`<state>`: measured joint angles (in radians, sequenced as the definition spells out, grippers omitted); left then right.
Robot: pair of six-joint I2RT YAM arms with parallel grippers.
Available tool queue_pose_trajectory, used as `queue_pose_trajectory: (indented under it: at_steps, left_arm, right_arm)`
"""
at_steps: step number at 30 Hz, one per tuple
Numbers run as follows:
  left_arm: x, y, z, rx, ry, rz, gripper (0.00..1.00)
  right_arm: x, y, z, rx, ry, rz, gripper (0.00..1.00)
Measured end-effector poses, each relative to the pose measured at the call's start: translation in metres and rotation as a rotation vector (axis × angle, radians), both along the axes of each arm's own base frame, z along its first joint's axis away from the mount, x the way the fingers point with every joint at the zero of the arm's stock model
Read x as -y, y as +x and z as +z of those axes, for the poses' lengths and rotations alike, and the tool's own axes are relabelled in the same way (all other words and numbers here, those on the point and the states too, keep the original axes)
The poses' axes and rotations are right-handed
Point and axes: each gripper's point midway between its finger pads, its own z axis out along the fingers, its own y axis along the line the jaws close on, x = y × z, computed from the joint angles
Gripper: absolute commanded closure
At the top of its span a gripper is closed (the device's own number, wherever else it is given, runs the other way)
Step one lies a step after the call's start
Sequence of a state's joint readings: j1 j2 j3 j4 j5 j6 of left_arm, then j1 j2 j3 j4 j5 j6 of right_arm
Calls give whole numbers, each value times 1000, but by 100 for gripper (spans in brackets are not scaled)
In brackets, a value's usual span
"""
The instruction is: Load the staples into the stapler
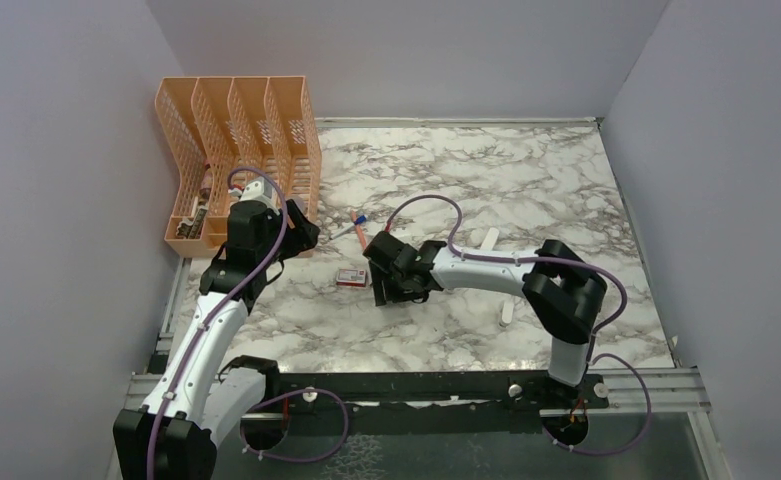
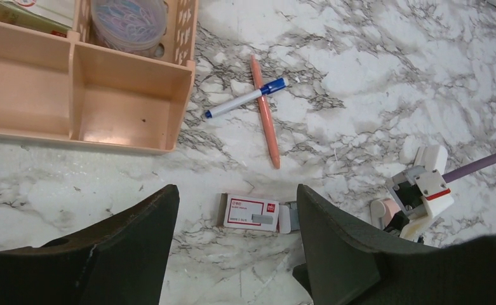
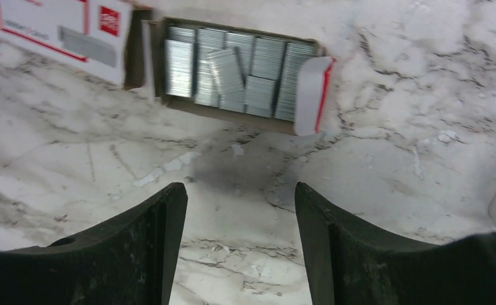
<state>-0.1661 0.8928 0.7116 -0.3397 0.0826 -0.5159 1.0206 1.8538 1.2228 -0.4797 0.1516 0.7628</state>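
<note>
The red-and-white staple box (image 2: 251,213) lies on the marble table, its tray slid out to the right. In the right wrist view the tray holds several grey staple strips (image 3: 235,70), beside the box sleeve (image 3: 61,28). My right gripper (image 3: 239,187) is open and empty, hovering just short of the tray; in the top view it (image 1: 384,285) is right of the box (image 1: 351,277). My left gripper (image 2: 235,190) is open and empty, above and behind the box. The white stapler (image 1: 491,240) lies under the right forearm, partly hidden by it.
An orange pen (image 2: 265,114) and a blue-capped pen (image 2: 242,101) lie crossed behind the box. An orange desk organiser (image 1: 241,160) stands at the back left, with a tub of paper clips (image 2: 129,22) in it. A pink block (image 2: 388,213) sits by the right wrist.
</note>
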Motion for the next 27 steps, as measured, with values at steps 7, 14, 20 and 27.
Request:
queue_pose_trajectory:
  at_steps: [7, 14, 20, 27]
  left_arm:
    - [-7, 2, -2, 6, 43, 32, 30]
    - [-10, 3, -3, 9, 68, 43, 30]
    - [-12, 3, -3, 9, 76, 49, 30]
    - [-10, 3, -5, 4, 77, 44, 30]
  right_arm:
    - [18, 4, -10, 17, -106, -60, 38]
    - [6, 19, -11, 53, -120, -68, 42]
    - [-6, 42, -10, 87, -114, -97, 44]
    - [-17, 66, -8, 113, -103, -115, 45]
